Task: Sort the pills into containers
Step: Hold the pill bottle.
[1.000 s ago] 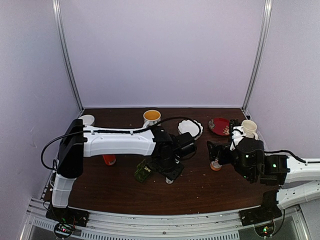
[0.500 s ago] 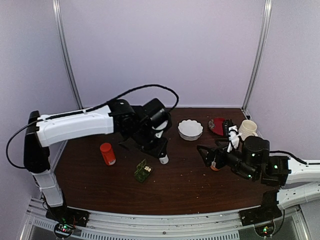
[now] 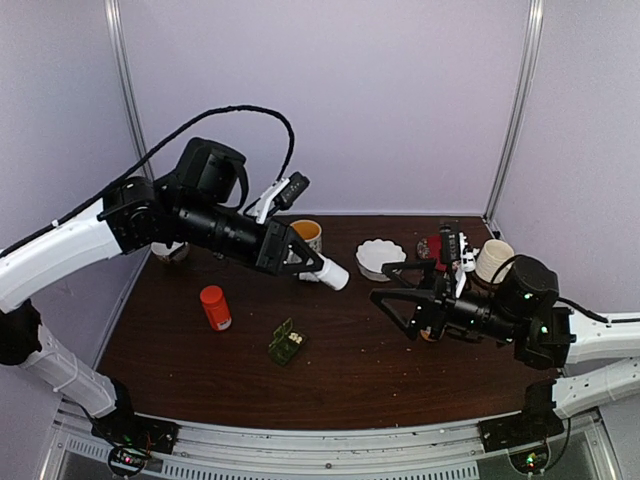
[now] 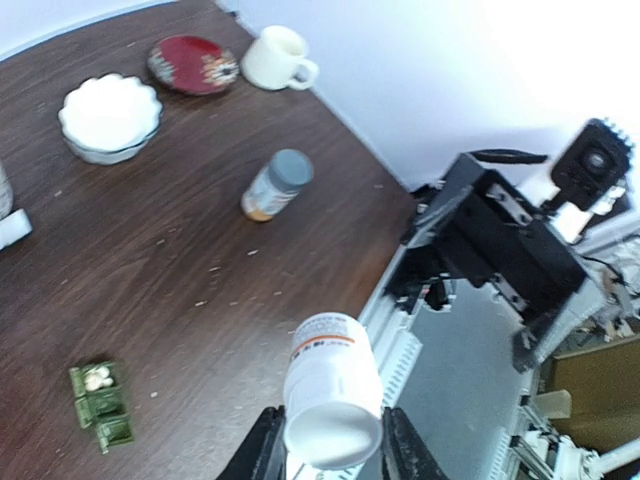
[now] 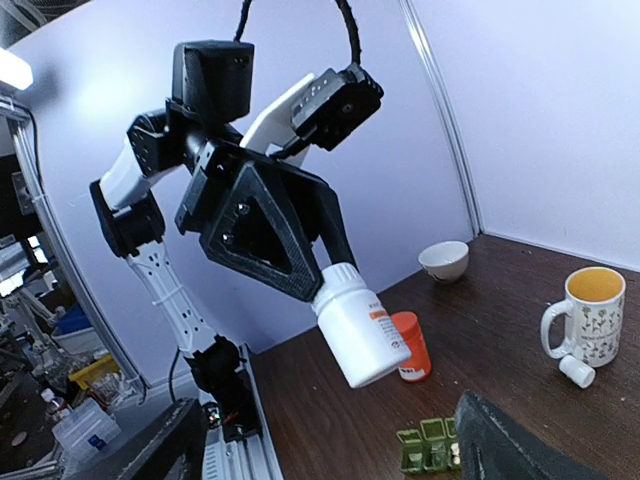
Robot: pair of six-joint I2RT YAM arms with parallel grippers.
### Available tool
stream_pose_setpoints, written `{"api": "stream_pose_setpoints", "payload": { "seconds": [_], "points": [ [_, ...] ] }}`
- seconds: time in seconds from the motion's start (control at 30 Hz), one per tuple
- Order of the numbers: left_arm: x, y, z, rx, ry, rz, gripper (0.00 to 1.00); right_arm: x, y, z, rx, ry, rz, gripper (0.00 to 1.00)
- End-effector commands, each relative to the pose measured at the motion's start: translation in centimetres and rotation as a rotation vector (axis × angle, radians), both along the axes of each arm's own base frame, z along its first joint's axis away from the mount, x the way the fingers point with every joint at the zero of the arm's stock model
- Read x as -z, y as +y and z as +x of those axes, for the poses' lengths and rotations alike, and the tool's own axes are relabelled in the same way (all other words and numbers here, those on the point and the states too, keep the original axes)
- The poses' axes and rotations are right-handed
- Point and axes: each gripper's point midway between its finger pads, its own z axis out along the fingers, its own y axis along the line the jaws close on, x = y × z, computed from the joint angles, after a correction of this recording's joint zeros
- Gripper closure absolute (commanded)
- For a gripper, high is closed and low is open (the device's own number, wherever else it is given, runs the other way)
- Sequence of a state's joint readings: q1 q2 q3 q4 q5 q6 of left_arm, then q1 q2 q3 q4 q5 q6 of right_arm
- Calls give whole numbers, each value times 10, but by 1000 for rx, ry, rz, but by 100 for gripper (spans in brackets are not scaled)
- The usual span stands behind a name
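Note:
My left gripper (image 3: pixel 315 265) hangs above the table's middle, shut on one end of a white pill bottle (image 3: pixel 333 273) that tilts down to the right. The left wrist view shows the bottle (image 4: pixel 332 390) squeezed between both fingers. The dark green pill box (image 3: pixel 287 343) lies open on the table below, with white pills (image 4: pixel 97 378) in one compartment. My right gripper (image 3: pixel 395 300) stands open just right of the bottle, pointing at it, with nothing between its fingers. From the right wrist, the bottle (image 5: pixel 360 325) hangs ahead and the pill box (image 5: pixel 430 445) lies low.
An orange bottle (image 3: pixel 213 307) stands at the left. A yellow-lined mug (image 3: pixel 305 235), white bowl (image 3: pixel 380 258), red plate (image 3: pixel 437 247) and cream mug (image 3: pixel 492 260) line the back. A grey-capped bottle (image 4: pixel 277 184) stands on the table's right side. A small white cap (image 5: pixel 577 371) lies by the mug.
The left arm has lifted the white bottle off the table, from beside the pill box, up and back. The right gripper has reached leftward toward it, its jaws narrowing slightly.

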State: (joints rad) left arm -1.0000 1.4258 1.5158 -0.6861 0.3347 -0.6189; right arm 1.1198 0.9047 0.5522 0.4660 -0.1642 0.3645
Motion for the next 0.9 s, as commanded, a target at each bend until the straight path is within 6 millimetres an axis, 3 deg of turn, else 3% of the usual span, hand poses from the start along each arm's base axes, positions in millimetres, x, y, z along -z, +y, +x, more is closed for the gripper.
{"api": "stream_pose_setpoints", "payload": {
  "seconds": [0.0,0.13,0.33,0.53,0.87],
  "points": [
    [-52,-6,-23,130,-28,-227,76,-55,1,-17,-82,-105,161,14],
    [-71,-7,-39,210,-23,-316,76,-75,-2,-19,-83,-107,234,18],
    [-91,-4,-52,274,-31,-411,76,-82,14,-28,-147,-133,207,26],
    [-98,-4,-57,300,-30,-435,76,-81,28,-34,-179,-163,164,35],
    [-96,-6,-58,309,-12,-440,76,-77,35,-34,-174,-185,123,48]
  ]
}}
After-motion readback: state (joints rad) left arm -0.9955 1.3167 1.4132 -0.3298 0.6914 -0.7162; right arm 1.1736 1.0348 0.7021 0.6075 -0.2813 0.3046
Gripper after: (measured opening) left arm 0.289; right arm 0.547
